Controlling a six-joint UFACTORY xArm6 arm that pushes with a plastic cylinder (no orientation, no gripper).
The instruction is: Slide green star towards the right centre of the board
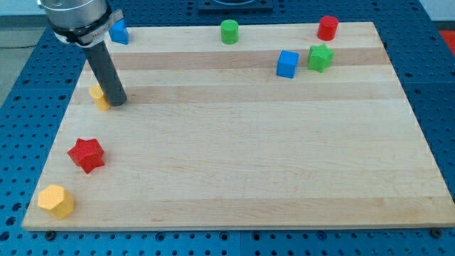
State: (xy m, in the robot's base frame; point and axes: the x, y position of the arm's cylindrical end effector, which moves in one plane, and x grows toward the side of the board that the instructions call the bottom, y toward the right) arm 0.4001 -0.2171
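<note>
The green star [320, 57] lies near the view's upper right of the wooden board [234, 163], just right of a blue cube [287, 64]. My tip [117, 104] rests on the board at the view's left, touching the right side of a yellow block [99, 96] that the rod partly hides. The tip is far to the left of the green star.
A red cylinder [328, 28] stands at the top right and a green cylinder [229, 32] at the top centre. A blue block [119, 32] sits at the top left behind the arm. A red star [87, 155] and a yellow hexagonal block [56, 201] lie at the lower left.
</note>
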